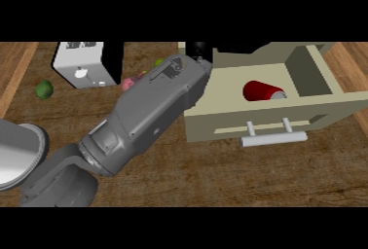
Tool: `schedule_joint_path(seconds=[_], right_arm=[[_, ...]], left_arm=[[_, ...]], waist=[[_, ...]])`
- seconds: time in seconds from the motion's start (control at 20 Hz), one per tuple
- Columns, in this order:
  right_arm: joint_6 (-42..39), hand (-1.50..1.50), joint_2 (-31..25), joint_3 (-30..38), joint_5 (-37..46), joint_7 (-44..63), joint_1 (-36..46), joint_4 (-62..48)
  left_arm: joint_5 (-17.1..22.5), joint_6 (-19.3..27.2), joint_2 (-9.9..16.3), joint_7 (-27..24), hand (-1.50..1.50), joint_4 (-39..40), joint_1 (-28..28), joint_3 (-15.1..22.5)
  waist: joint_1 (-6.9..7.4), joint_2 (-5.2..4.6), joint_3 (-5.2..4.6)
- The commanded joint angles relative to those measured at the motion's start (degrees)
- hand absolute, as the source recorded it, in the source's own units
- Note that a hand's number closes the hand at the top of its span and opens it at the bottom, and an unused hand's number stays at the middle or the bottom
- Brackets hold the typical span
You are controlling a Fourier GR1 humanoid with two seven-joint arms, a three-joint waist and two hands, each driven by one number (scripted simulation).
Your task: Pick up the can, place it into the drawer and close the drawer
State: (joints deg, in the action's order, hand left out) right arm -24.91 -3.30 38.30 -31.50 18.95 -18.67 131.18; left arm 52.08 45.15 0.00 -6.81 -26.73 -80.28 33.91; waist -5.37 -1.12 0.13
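Note:
The cream drawer [215,104] stands pulled open at the right of the wooden counter, with a grey bar handle [274,138] on its front. A red can [260,90] lies on its side inside it, its silver end toward the right. My left forearm [147,112] stretches from the lower left up along the drawer's left side. Only a small part of the black left hand [199,50] shows at the drawer's back left corner, apart from the can. How its fingers stand is hidden. My right hand is not visible.
A white box-shaped appliance [82,63] stands at the back left. A green fruit [45,89] lies left of it. A pink object [129,82] and a small green one [158,62] peek out beside my forearm. A grey metal vessel [16,155] sits at the left edge.

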Motion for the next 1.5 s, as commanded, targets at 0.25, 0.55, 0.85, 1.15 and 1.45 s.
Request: schedule_joint_path(seconds=[0.25, 0.55, 0.85, 1.15, 1.45], right_arm=[[1.2, -1.5, -1.42, 0.15, 2.34, -1.28, 4.34, -0.05], [-6.28, -1.5, -3.29, 0.88, 13.63, -10.54, 2.76, 5.51], [-3.83, -1.5, -3.28, -6.23, 26.88, -12.07, 11.01, 6.32], [-3.83, -1.5, -0.75, -16.76, 43.9, -16.51, 13.01, 6.11], [1.47, -1.5, -2.78, -26.42, 61.58, -15.76, 22.27, -2.44]], left_arm=[[3.63, -2.51, 0.0, -6.52, -1.5, 2.93, 0.74, -1.1], [6.22, -0.1, 0.0, -6.27, -1.5, -0.96, -0.26, -0.12], [6.68, -0.59, 0.0, -9.73, -1.5, -0.49, -1.8, 0.1], [8.59, 1.35, 0.0, -10.45, -1.5, -1.0, -1.44, 0.94], [8.42, 0.07, 0.0, -8.49, -1.5, -2.59, -0.84, 0.15]], waist=[[0.81, -0.31, -0.05], [0.54, 0.22, 0.0], [2.91, -0.05, -0.07], [2.87, 0.0, -0.02], [5.76, 0.51, -0.14]])
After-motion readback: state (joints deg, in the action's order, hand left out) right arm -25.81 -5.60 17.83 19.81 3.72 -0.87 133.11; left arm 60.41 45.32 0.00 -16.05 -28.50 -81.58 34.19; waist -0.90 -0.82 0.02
